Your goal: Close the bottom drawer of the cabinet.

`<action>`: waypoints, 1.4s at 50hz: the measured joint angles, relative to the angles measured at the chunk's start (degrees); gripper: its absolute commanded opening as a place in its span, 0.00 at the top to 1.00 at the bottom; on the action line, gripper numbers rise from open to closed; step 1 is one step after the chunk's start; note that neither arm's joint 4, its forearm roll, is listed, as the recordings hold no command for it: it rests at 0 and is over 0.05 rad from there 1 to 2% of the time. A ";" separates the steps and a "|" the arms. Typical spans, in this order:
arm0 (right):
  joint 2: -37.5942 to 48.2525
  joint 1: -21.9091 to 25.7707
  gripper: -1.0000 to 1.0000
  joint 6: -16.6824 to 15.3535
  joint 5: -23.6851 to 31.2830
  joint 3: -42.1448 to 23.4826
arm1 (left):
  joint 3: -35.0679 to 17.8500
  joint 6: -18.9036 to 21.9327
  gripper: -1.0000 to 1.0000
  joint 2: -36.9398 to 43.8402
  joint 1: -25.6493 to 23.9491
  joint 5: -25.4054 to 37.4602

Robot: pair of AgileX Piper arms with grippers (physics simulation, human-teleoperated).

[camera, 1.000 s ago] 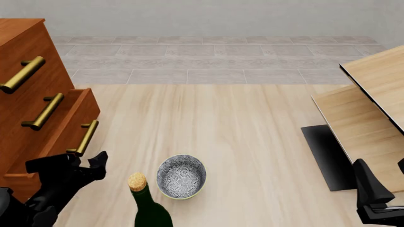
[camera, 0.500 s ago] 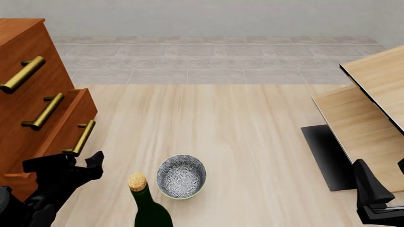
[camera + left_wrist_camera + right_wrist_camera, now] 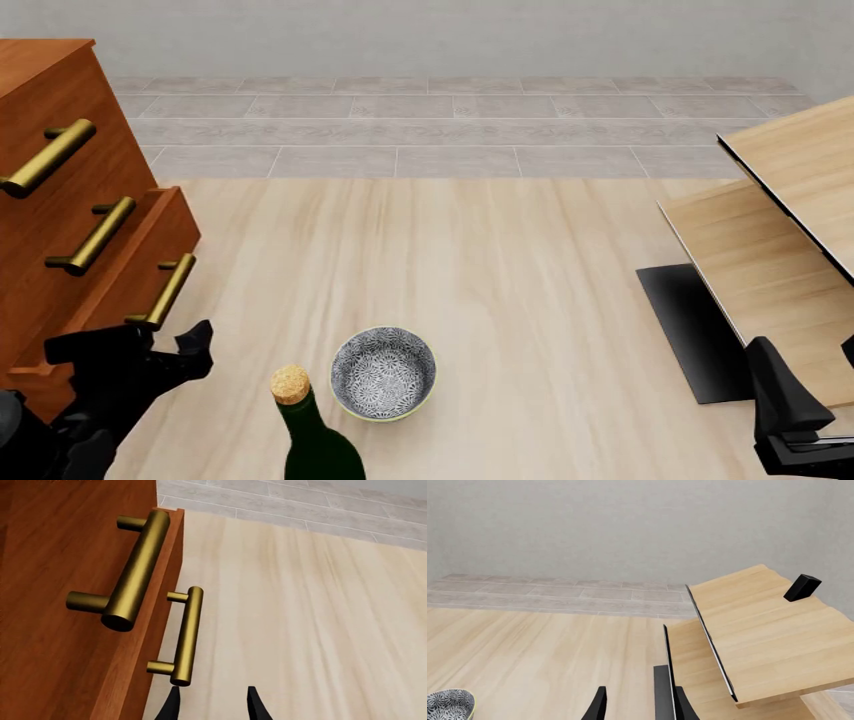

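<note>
Your left gripper (image 3: pixel 163 343) sits at the near-left corner of the counter, fingers parted with nothing between them, just below the brass handle (image 3: pixel 166 291) of the bottom drawer (image 3: pixel 134 270). From the front I can't tell if a fingertip touches the drawer front. In the left wrist view the two fingertips (image 3: pixel 172 706) show a clear gap, and the handle end hangs just beyond one tip. The bottom drawer sticks out a little past the middle drawer's face on the cabinet (image 3: pixel 47 200), which stands at the left edge.

Your right gripper (image 3: pixel 637 705) is slightly open and empty, parked at the near-right corner beside the pale wood furniture (image 3: pixel 787 230).

A patterned bowl (image 3: pixel 383 372) and a corked green bottle (image 3: pixel 314 435) sit near the near edge, left of centre.
</note>
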 measured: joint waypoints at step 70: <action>-0.26 0.20 0.00 -0.42 0.10 0.02 | -1.91 7.84 0.00 3.29 6.63 0.93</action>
